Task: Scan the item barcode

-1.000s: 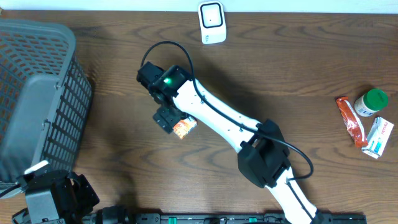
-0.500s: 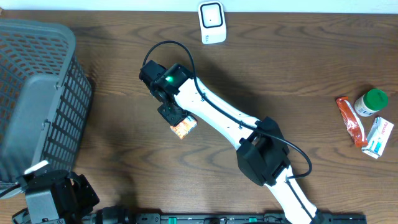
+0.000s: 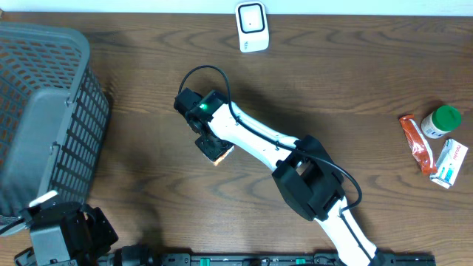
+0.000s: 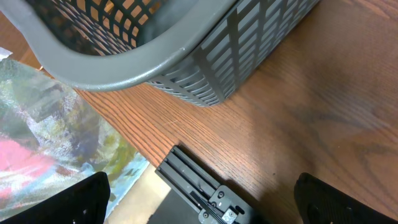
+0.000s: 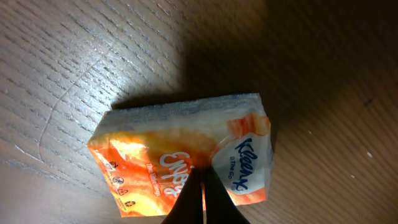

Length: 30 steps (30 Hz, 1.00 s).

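Observation:
An orange and white Kleenex tissue pack [image 3: 224, 154] lies on the wooden table, left of centre. My right gripper [image 3: 210, 143] stands right over it. In the right wrist view its two dark fingers meet in a point on top of the pack [image 5: 168, 149], with no fold of the wrapper between them. No barcode shows on the face I see. The white scanner [image 3: 252, 26] stands at the table's far edge. My left gripper [image 4: 199, 202] hangs open at the near left corner, nothing between its fingers [image 4: 81, 199].
A grey mesh basket [image 3: 44, 111] fills the left side; its rim [image 4: 143, 68] looms just ahead of the left gripper. At the far right lie an orange packet [image 3: 417, 144], a green-capped bottle [image 3: 441, 120] and a white box [image 3: 449, 163].
My right gripper has slid right and down onto the tissue pack and its fingers have shut. The left arm has stayed still.

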### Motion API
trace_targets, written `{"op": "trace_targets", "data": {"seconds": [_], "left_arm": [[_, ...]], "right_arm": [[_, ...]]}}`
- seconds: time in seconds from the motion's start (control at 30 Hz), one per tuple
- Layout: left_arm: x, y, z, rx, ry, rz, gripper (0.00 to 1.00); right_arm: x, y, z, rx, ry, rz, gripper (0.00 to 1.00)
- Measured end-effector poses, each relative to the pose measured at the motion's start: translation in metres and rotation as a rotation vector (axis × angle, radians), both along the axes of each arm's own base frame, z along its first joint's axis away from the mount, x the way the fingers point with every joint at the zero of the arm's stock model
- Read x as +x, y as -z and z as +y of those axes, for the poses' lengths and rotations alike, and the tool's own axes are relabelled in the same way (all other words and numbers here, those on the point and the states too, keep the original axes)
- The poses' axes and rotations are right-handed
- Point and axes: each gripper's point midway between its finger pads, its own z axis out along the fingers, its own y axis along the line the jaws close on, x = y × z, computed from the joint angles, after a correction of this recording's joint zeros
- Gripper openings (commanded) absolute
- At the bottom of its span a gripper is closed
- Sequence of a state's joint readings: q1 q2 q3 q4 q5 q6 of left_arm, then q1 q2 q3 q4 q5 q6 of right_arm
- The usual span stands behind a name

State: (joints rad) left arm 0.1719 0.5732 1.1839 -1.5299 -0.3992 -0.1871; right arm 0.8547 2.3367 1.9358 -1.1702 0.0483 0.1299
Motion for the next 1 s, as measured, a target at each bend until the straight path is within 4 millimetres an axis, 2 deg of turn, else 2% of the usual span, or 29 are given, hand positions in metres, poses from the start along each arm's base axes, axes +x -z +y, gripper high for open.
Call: {"op": "trace_targets", "data": {"seconds": [0.33,0.57,0.8,1.0], "left_arm": [[0.000,0.000,0.000,0.000,0.000,0.000,0.95],[0.000,0.000,0.000,0.000,0.000,0.000,0.95],[0.000,0.000,0.000,0.000,0.000,0.000,0.95],[0.000,0.000,0.000,0.000,0.000,0.000,0.95]], "right_arm": [[0.004,0.001,0.005,0.026,0.019,-0.022,0.01],[-0.007,-0.008,-0.007,-0.021,0.023,0.019,0.01],[0.007,-0.032,0.006,0.052,0.026,-0.045,0.01],[0.018,-0.034,0.006,0.073,0.044,-0.064,0.01]]}}
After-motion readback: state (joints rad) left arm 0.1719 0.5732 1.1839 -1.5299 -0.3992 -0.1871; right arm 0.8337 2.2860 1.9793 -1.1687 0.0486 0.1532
